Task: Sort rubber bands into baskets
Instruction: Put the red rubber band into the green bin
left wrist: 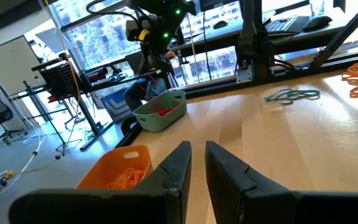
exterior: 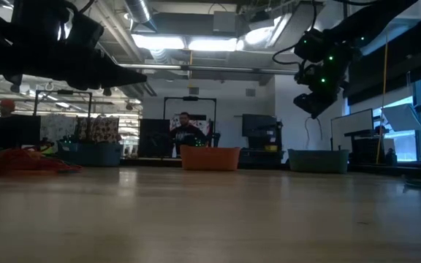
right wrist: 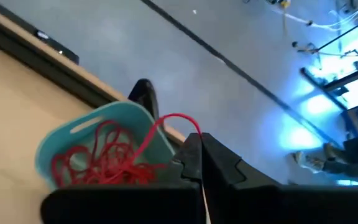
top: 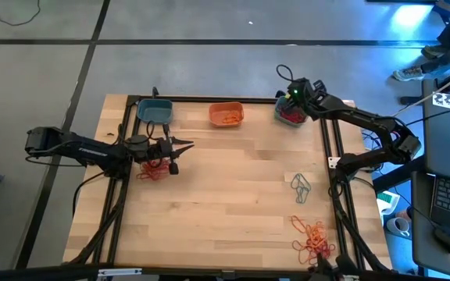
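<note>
Drop step: right hand (right wrist: 199, 163), closed on a red band (right wrist: 166, 127), hangs over the upper-right teal basket (top: 289, 114). Next: open it.

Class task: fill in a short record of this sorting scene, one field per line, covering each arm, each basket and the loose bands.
left gripper: over the table near a red band pile, jaws nearly closed, nothing seen held
right gripper: above the right teal basket, jaws shut on a red rubber band
left teal basket: looks empty
orange basket: orange bands inside
loose bands: grey-teal bands, orange pile
</note>
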